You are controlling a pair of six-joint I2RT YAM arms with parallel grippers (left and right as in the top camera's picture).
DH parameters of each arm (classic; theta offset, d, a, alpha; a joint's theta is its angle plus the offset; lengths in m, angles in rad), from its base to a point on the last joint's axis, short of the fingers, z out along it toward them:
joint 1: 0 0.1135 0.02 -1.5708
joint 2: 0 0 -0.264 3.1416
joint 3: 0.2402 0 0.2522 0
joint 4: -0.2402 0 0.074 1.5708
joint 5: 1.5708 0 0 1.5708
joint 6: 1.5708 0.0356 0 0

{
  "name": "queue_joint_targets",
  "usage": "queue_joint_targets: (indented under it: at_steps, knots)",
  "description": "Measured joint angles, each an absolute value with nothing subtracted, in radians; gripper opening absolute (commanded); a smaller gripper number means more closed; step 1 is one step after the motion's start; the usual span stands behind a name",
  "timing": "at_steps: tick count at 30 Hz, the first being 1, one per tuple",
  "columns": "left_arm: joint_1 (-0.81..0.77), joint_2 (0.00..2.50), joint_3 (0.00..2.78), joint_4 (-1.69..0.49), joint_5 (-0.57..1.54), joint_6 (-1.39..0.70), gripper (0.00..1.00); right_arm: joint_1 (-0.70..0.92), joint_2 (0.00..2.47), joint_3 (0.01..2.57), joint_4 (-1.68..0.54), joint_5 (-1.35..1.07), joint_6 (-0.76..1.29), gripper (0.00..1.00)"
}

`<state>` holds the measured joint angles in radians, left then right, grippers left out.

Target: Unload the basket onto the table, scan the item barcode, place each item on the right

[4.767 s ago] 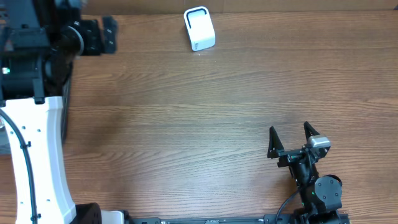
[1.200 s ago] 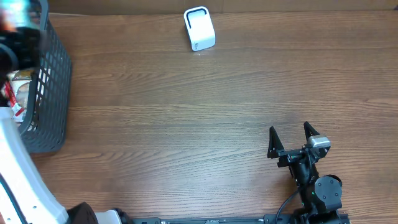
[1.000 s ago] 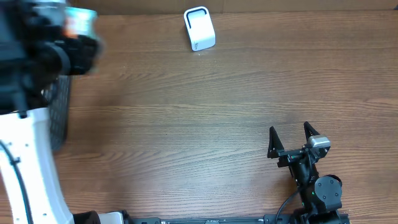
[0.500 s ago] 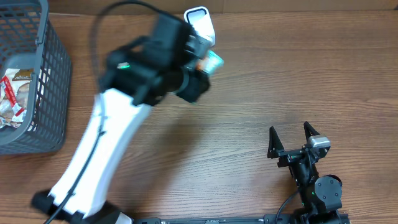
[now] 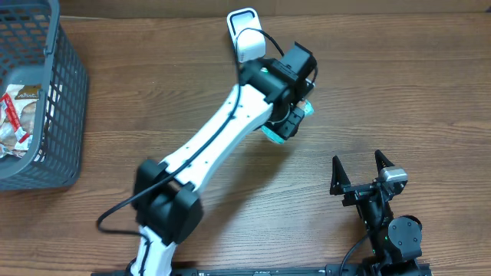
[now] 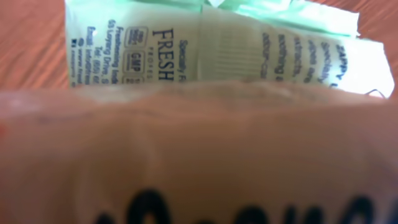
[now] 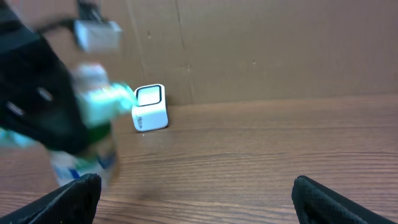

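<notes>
Your left hand [image 5: 293,119] is out past mid-surface, pinching a green packet [image 5: 308,110]. The packet is just in front of the white barcode scanner [image 5: 245,34] and a bit to its right, not touching it. I can't tell how high it sits off the wooden surface [image 5: 399,84].

In the left wrist view the packet [image 6: 249,43] fills the top of the frame with its fine print and the word "FRESH" showing. A blurred tan band with black lettering covers the lower half, and I can't tell what that band is.

In the right wrist view the packet [image 7: 99,106] is blurred, left of the scanner [image 7: 150,107].

Your right hand [image 5: 359,170] is parked at the near right edge with its jaws spread wide and nothing between them.

The grey mesh basket [image 5: 69,100] is at far left with snack packs [image 5: 15,123] inside.
</notes>
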<state>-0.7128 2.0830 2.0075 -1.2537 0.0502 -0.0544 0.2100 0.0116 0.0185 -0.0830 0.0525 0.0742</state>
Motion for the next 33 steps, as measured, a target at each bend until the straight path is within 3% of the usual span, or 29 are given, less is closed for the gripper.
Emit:
queue_joint_targets:
  at_steps: [18,23,30,32,33]
  knots:
    - [-0.83,2.265,2.008,-1.128,0.048,-0.053,0.53,0.21,0.012,0.019,-0.083,0.052,0.075,1.0]
    - [-0.833,2.278,2.008,-1.128,0.047,-0.053,0.7,0.21,0.012,0.019,-0.083,0.052,0.075,1.0]
    - [-0.831,2.28,2.008,-1.128,0.052,-0.053,0.84,0.21,0.012,0.019,-0.083,0.052,0.074,1.0]
    - [-0.831,2.28,2.008,-1.128,0.055,-0.051,1.0,0.21,0.012,0.019,-0.083,0.052,0.074,1.0]
    - [-0.831,2.28,2.008,-1.128,0.057,-0.051,1.0,0.21,0.012,0.019,-0.084,0.052,0.075,1.0]
